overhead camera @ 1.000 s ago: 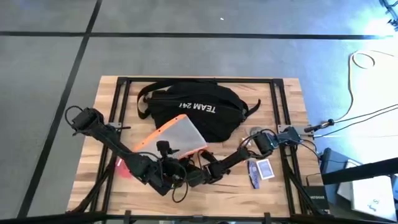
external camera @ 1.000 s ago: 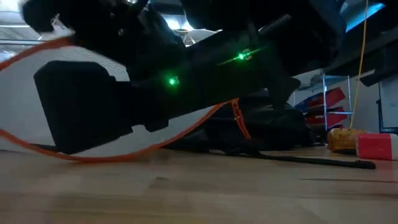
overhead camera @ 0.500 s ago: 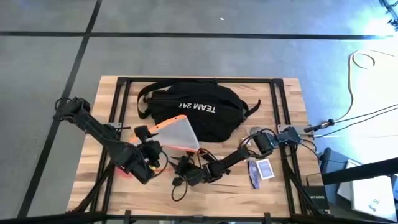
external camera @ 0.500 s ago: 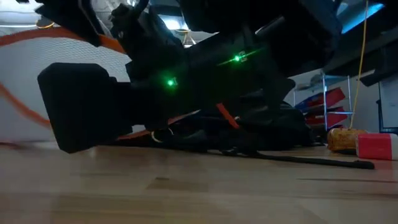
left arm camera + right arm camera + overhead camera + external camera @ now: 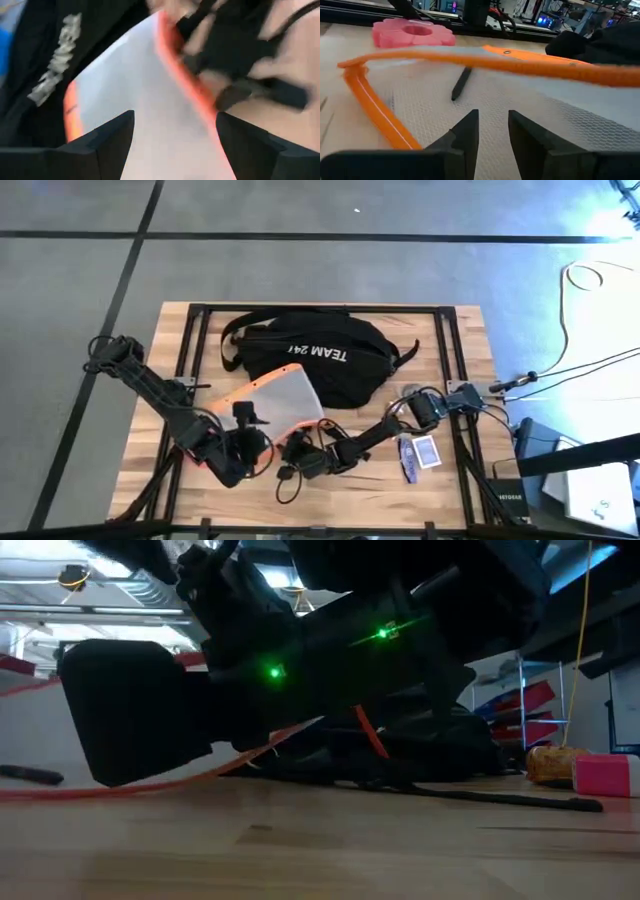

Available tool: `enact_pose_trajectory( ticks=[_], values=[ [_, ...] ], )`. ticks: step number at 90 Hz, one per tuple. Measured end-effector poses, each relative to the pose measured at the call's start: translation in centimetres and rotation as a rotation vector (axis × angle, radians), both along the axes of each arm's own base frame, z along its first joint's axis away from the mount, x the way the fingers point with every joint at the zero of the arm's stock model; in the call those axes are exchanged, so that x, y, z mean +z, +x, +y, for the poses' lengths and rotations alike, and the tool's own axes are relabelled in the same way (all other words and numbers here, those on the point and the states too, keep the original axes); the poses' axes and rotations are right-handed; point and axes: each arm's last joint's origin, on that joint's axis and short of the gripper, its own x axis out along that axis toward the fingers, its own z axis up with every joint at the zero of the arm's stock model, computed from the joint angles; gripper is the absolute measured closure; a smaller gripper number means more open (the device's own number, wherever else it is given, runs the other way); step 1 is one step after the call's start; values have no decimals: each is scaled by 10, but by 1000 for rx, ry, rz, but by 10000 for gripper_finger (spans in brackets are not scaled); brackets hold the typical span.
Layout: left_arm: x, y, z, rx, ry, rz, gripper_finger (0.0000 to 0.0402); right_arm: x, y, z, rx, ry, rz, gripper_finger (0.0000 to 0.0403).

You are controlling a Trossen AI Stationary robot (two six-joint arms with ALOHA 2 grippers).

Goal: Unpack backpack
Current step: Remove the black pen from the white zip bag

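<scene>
Your left hand [image 5: 243, 448] just dragged the mesh pouch [image 5: 280, 398] down flat; fingers apart, pouch lying ahead of them. Right hand [image 5: 300, 463] nearly closed, beside it. Backpack [image 5: 310, 360] sits just behind both; pouch looks unpacked.

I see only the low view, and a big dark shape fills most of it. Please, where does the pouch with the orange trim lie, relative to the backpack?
Observer: From above, the pouch lies on the table just in front of the backpack, its far edge at the bag, between the two arms.
Operator: Is the left pincer closed on it?
Observer: No. In the left wrist view the left pincer is open wide, and the pouch shows between its fingers.
Operator: Is anything at the pouch?
Observer: With the right pincer low over the mesh, its wrist view shows a dark pen-like stick; whether it is inside or under, I cannot tell.
</scene>
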Motion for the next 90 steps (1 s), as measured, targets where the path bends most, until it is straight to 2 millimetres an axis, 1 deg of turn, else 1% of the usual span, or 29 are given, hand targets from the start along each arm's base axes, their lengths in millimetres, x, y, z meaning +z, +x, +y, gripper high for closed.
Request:
enact_pose_trajectory(
  ticks=[16, 24, 34, 44, 59, 68, 76, 85, 90],
  values=[
    [-2, -17, 43, 343, 184, 82, 134, 0, 0, 0, 1, 0, 0, 315],
    [-8, -20, 59, 427, 197, 120, 134, 0, 0, 0, 1, 0, 0, 315],
    [-25, -16, 71, 409, 65, 165, 134, 0, 0, 0, 2, 1, 1, 315],
    [-42, -15, 84, 351, -51, 134, 134, 0, 0, 0, 9, 3, 1, 315],
    [-46, -29, 119, 396, -175, 60, 134, 0, 0, 1, 22, 8, 3, 315],
    [-49, -37, 139, 404, -329, -14, 134, 0, 0, 1, 32, 11, 5, 315],
    [-65, -44, 156, 418, -445, -55, 134, 0, 1, 0, 31, 12, 5, 315],
    [-88, -53, 171, 465, -492, -61, 134, 0, 1, -2, 27, 18, 3, 315],
    [-97, -54, 176, 470, -526, -73, 134, 0, 2, -2, 32, 25, 2, 315]
  ],
)
